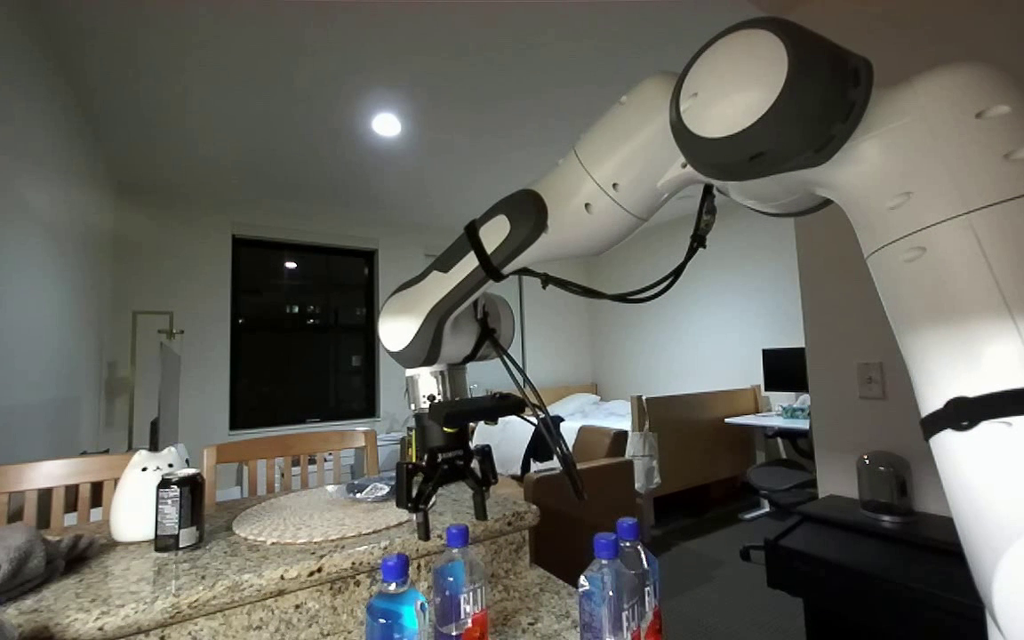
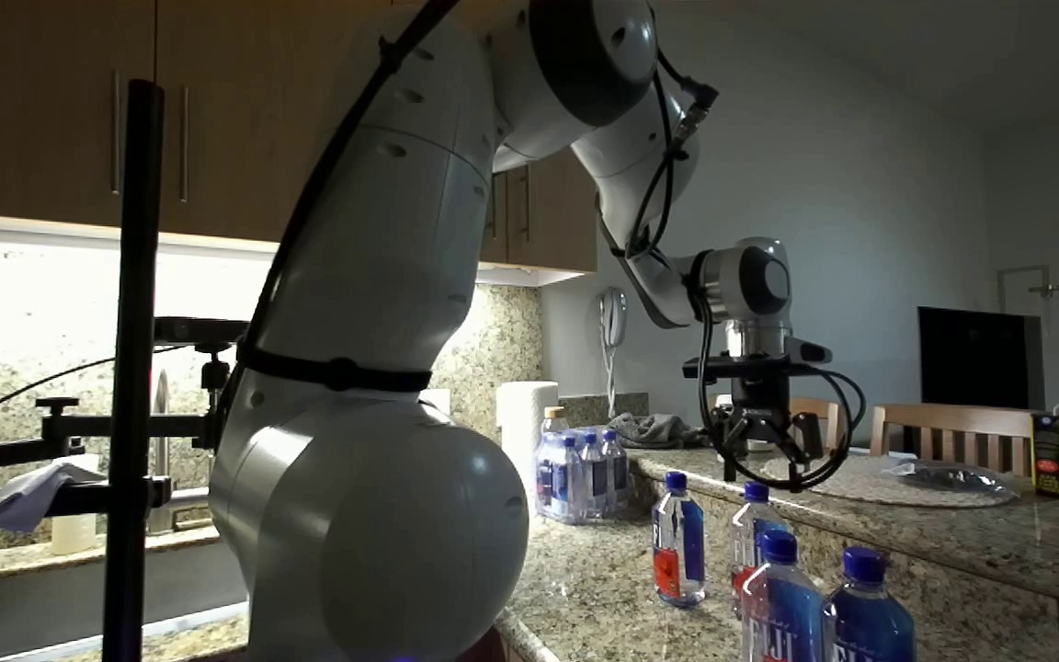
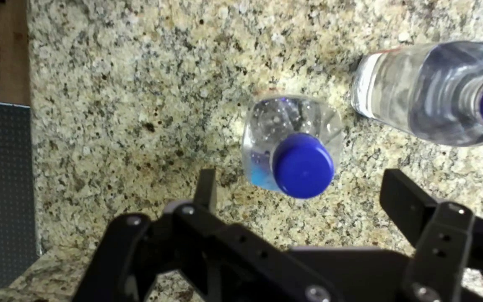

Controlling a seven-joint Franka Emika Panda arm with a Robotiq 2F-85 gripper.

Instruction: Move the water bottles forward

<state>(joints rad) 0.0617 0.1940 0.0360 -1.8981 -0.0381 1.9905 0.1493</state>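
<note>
The water bottle (image 3: 292, 144) in reach, small and clear plastic with a round blue cap (image 3: 303, 165), stands upright just right of centre in the wrist view, its long axis running roughly along the line of sight. Its cap lies between the tips of the black two-fingered gripper (image 3: 301, 178) in that frame, the fingers (image 3: 405, 205) spread wide and holding nothing; whether they flank the cap or hang just over it, I cannot tell. The coming move likely turns on that line: centre the cap, go straight down, then close. At upper right stands a second clear plastic bottle with a blue cap (image 3: 430, 92), near the finger on that side, so it looks easiest to bump. The speckled tan granite counter (image 3: 132, 126) stretches widest toward the upper left, up to an edge at the frame's left. In both exterior views a raised granite bar (image 1: 121, 582) steps up beside the bottles; should forward mean toward it, room that way looks short.
</note>
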